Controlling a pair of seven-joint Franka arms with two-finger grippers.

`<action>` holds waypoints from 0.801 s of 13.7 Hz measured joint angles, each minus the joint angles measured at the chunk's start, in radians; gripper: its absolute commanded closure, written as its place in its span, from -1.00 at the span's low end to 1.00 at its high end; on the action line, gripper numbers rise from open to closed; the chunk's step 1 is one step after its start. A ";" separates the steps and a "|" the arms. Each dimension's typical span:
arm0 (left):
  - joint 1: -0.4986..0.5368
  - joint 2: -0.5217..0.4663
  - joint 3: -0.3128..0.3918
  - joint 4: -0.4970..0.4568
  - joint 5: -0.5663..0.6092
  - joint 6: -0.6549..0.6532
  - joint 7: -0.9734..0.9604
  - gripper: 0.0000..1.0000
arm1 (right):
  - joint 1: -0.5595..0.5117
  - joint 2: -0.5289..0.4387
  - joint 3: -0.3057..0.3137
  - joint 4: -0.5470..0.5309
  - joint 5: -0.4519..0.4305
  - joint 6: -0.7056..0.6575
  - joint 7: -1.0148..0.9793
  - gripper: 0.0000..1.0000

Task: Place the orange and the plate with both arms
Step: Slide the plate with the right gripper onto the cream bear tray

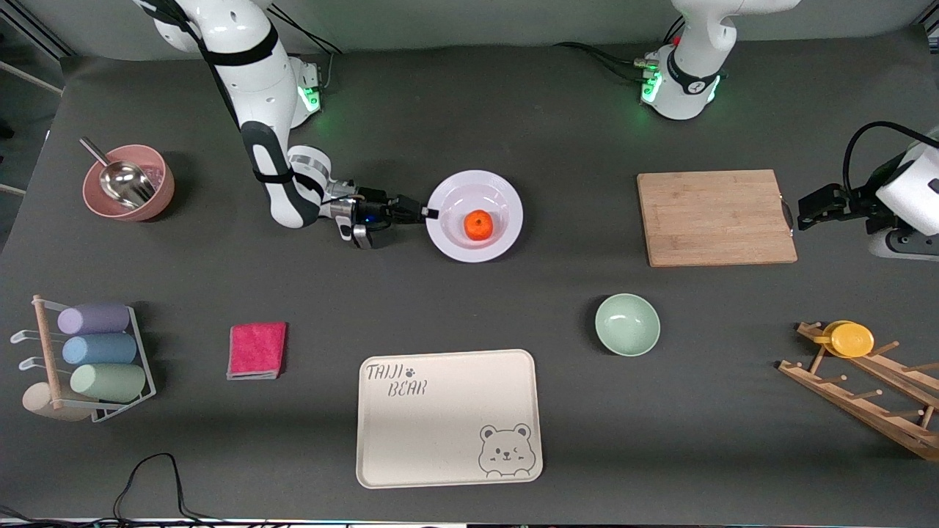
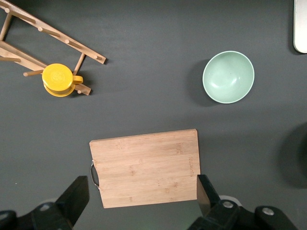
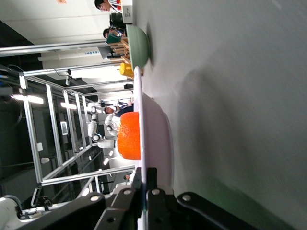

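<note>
Dark table point(image 1: 557, 132), right pincer point(image 3: 144, 184) clamped on plate point(image 3: 160, 143) rim under orange point(image 3: 129, 136), left pincer point(image 2: 144, 196) apart over cutting board point(image 2: 144, 165).

The front view looks down from high across the table point(image 1: 557, 132), facing the two arm bases along its top edge, and takes in the whole tabletop; the left wrist view looks straight down from well above, between the spread fingers of the left gripper point(image 2: 144, 203), onto the wooden cutting board point(image 2: 145, 166) directly under that gripper, with the green bowl point(image 2: 228, 76) and the wooden peg rack point(image 2: 45, 45) farther out; the right wrist view sits low and turned on its side, looking level along the right gripper point(image 3: 145, 189), pressed close to the plate point(image 3: 153, 139) rim and the orange point(image 3: 129, 135); all three views share the green bowl.
</note>
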 measured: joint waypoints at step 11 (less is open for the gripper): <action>0.001 0.003 0.000 0.000 -0.001 0.005 0.000 -1.00 | -0.034 -0.002 -0.307 0.501 -0.413 0.038 0.620 1.00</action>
